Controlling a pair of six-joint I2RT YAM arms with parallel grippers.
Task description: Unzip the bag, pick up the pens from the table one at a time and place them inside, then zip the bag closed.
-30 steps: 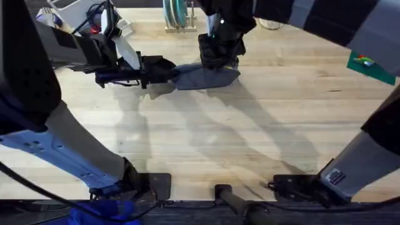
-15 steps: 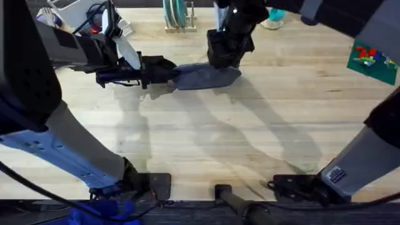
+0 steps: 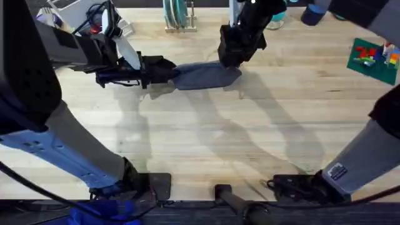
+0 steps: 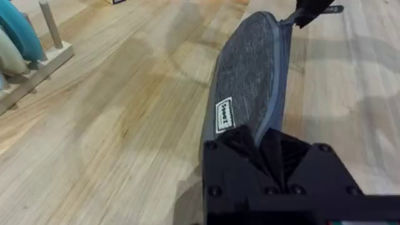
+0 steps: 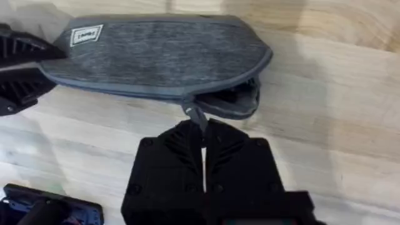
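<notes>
- Pulling on the zip now: in the right wrist view the right gripper (image 5: 203, 139) has its black fingers pinched tight on the zip tab (image 5: 195, 114), low centre of the frame, and the zip is most of the way along.
- Just beyond the fingers the bag (image 5: 164, 57) shows a short gap left at its rounded right end (image 5: 232, 100); the rest of the seam looks closed.
- Peering into that gap, it is dark in there; I cannot tell what the bag holds.
- My read: the closing stage is nearly done, with a last bit of zip to run and then both grippers to let go.
- Over in the left wrist view the left gripper (image 4: 270, 145) is clamped on the near end of the bag (image 4: 247, 69), by the small white label (image 4: 224, 115); the bag stretches away to the upper right.
- From overhead, the bottom half of the table (image 3: 206, 144) lies bare in the middle of the frame, no pens lying on it, so they are judged to be inside.
- Farther up, the bag (image 3: 203, 76) is held up off the table at upper centre, left gripper (image 3: 169, 70) at its left end, right gripper (image 3: 230, 59) at its right.
- At the top edge stands a rack (image 3: 179, 17); a green block board (image 3: 374, 57) sits far right.
</notes>
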